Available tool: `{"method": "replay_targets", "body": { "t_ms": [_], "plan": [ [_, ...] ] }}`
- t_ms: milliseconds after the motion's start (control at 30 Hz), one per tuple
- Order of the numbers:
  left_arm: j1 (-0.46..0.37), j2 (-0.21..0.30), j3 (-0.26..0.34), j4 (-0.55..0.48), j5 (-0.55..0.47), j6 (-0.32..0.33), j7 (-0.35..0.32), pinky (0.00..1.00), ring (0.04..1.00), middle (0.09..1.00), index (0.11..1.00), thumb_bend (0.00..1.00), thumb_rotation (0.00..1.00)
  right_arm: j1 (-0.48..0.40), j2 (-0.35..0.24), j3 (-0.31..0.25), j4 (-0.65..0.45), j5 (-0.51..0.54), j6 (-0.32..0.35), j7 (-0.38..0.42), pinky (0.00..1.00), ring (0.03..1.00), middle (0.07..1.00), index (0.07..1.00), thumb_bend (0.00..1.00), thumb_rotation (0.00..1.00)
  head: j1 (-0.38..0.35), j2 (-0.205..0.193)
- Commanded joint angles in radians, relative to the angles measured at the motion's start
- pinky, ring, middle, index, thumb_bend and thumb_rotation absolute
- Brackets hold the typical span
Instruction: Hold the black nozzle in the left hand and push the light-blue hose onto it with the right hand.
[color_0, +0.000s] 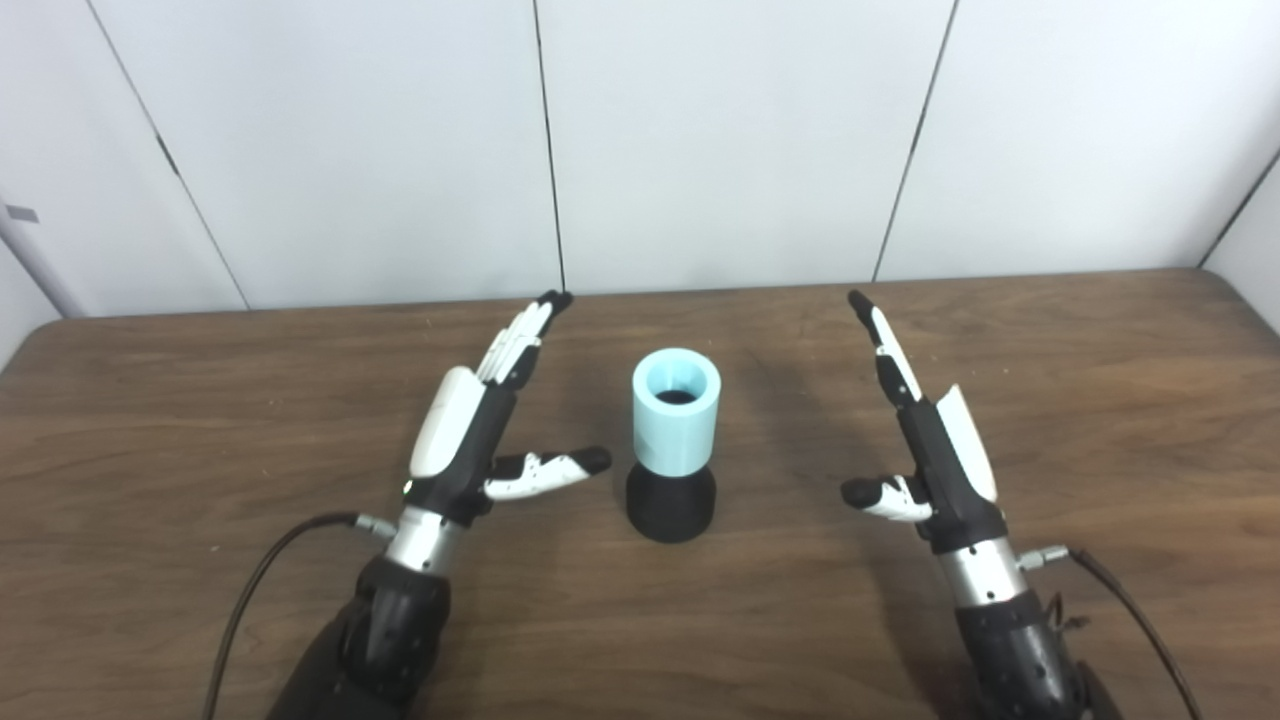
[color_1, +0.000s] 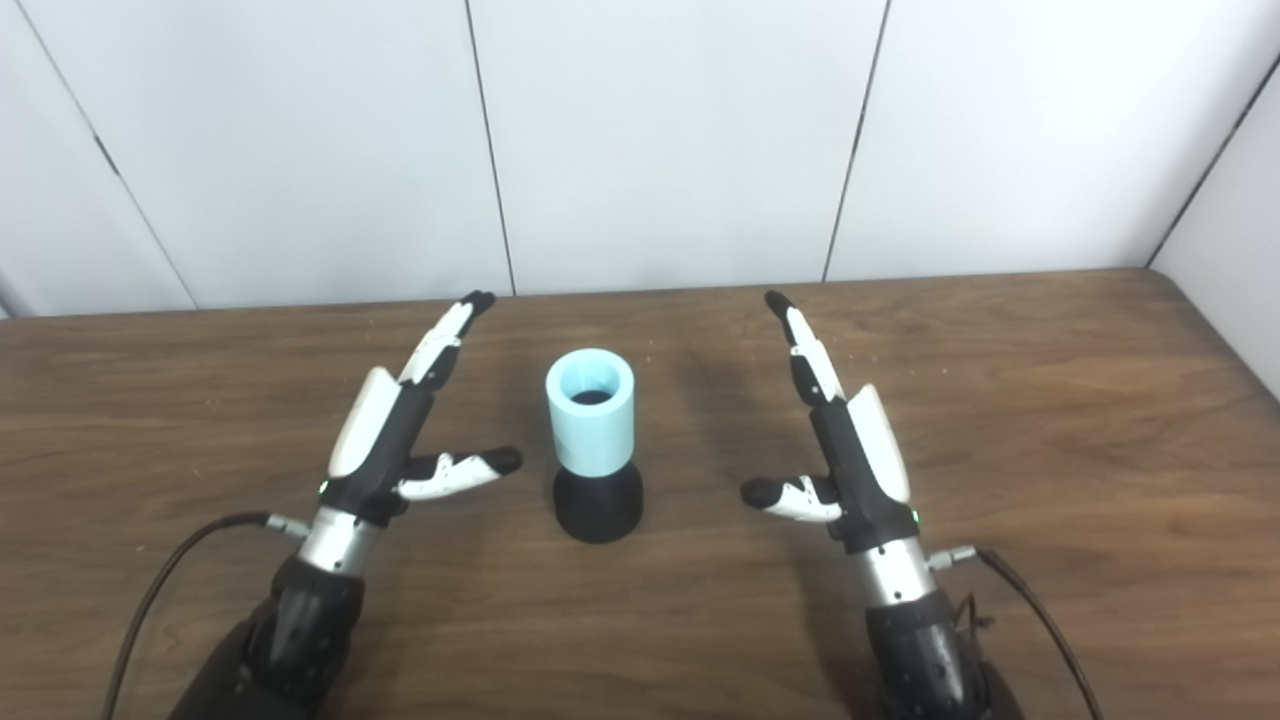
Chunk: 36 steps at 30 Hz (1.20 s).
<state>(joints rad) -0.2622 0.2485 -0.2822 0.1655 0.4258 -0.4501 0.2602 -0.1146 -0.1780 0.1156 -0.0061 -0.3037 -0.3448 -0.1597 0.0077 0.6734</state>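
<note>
The black nozzle (color_0: 671, 505) stands upright on the brown table, its wide base down. The light-blue hose (color_0: 676, 410), a short open tube, sits on top of it with its mouth facing up. My left hand (color_0: 480, 430) hovers open to the left of them, fingers stretched away from me and thumb pointing toward the nozzle, a small gap apart. My right hand (color_0: 925, 430) hovers open farther off on the right, thumb pointing inward. Neither hand touches anything.
The wooden table (color_0: 1100, 400) runs to a white panelled wall (color_0: 720, 140) at the back. Black cables trail from both wrists, one at the left wrist (color_0: 270, 570) and one at the right (color_0: 1130, 610).
</note>
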Motion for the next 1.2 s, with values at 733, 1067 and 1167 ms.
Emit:
{"method": "replay_targets", "body": {
  "t_ms": [733,1067,1167],
  "plan": [
    [0.195,-0.261,0.188,-0.330,-0.055,0.385,-0.080,1.00,1.000,0.999,1.000,1.00,1.00,0.018,0.051,-0.060,-0.097,0.307,0.218,0.202,1.00,1.000,1.000,1.000,0.91,0.97,0.040,-0.004],
    [0.219,-0.326,0.222,-0.391,-0.197,0.534,-0.138,1.00,1.000,1.000,1.000,1.00,1.00,0.008,0.072,-0.092,-0.076,0.437,0.281,0.259,1.00,1.000,1.000,1.000,0.89,1.00,0.048,-0.006],
    [0.214,-0.336,0.237,-0.393,-0.260,0.575,-0.162,1.00,1.000,1.000,1.000,1.00,1.00,0.009,0.076,-0.096,-0.079,0.446,0.302,0.263,1.00,1.000,1.000,1.000,0.89,1.00,0.048,-0.003]
  ]
}}
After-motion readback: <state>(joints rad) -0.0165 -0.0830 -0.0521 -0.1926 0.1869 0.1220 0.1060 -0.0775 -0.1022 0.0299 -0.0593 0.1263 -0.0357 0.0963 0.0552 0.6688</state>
